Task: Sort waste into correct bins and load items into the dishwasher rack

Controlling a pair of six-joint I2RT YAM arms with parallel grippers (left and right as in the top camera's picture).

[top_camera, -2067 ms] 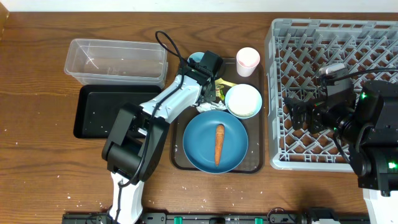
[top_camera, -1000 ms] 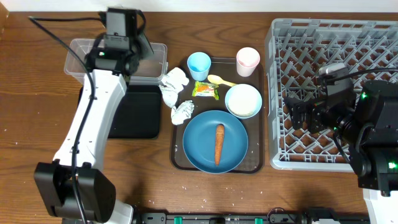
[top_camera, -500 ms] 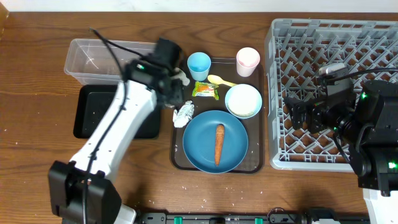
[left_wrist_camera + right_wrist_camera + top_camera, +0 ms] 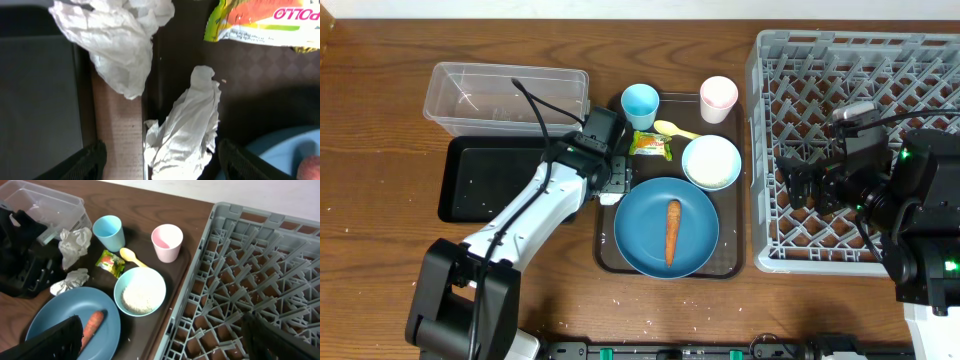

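Two crumpled white tissues lie at the brown tray's left edge, one further up [image 4: 115, 45] and one lower [image 4: 185, 130]. My left gripper [image 4: 612, 180] hangs open over the lower tissue, its fingers [image 4: 92, 160] standing apart on both sides of it. The snack wrapper [image 4: 651, 146] lies beside the yellow spoon [image 4: 672, 128]. An orange carrot [image 4: 672, 232] rests on the blue plate [image 4: 640, 240]. The white bowl [image 4: 140, 292] holds rice. The blue cup [image 4: 640, 101] and pink cup [image 4: 718, 97] stand behind. My right gripper [image 4: 805, 185] is open over the grey rack [image 4: 840, 60].
The clear tub [image 4: 505, 98] and the black tray [image 4: 480, 180] sit left of the brown serving tray [image 4: 742, 240]. My left arm stretches across the black tray's right end.
My left arm has swung from over the clear tub back to the brown tray's left edge, and its jaws have opened over the lower tissue. The right arm has not moved.
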